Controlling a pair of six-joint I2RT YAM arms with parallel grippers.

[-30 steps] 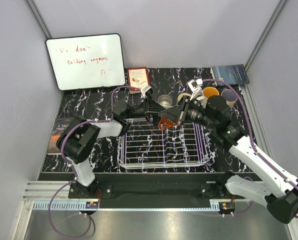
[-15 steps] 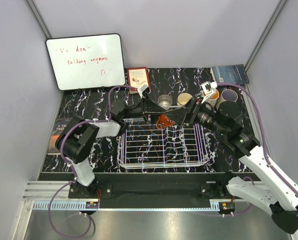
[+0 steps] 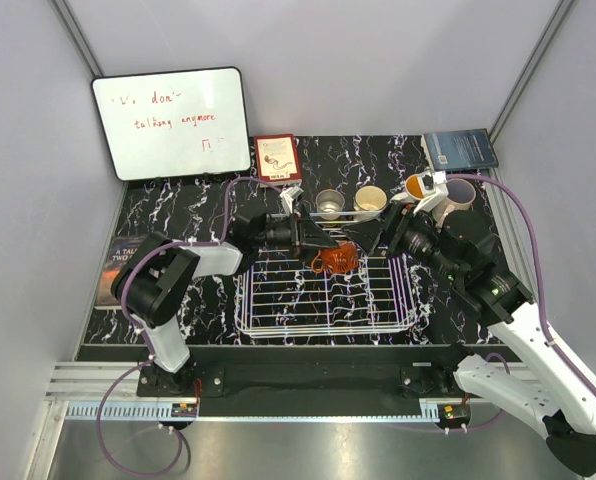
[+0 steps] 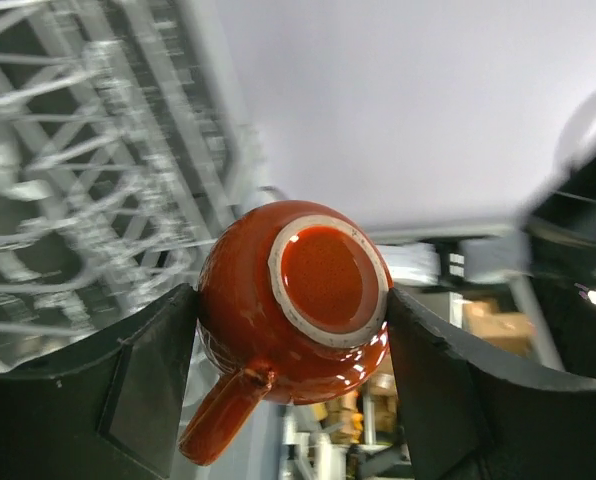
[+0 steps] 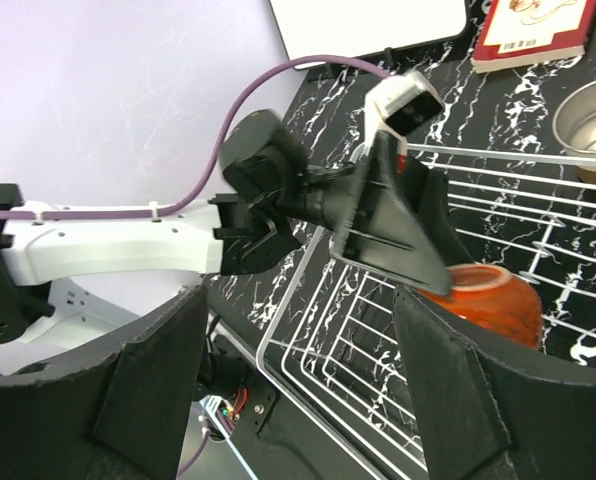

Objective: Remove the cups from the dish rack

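Down at the near edge the two arm bases sit side by side, and right past them is the dish rack [image 3: 323, 330], which looks bare of cups except at its far rail. That's where the action is: the left gripper [image 4: 290, 300] is clamped across the belly of the squat reddish-brown mug [image 4: 328, 275], one finger on each side. The mug is tipped over so its unglazed foot ring faces the wrist cam and the handle hangs free below. Grabbing the round body rather than the handle makes sense to me, more surface for the pads. Can't tell if the mug is clear of the wires or brushing them. The right gripper [image 5: 300, 330] is spread wide with nothing in it, hanging near the rack's far right corner, probably to stay out of the way. Just beyond the rack four cups stand upright in a loose row on the table: a greyish-looking cup [image 3: 329, 203], a cream cup [image 3: 369, 198], an orange-lined cup [image 3: 419, 186] and a pinkish cup [image 3: 460, 190]. So I'd guess this mug is headed for the rack. Farthest back, a whiteboard [image 3: 173, 120] leans on the wall.
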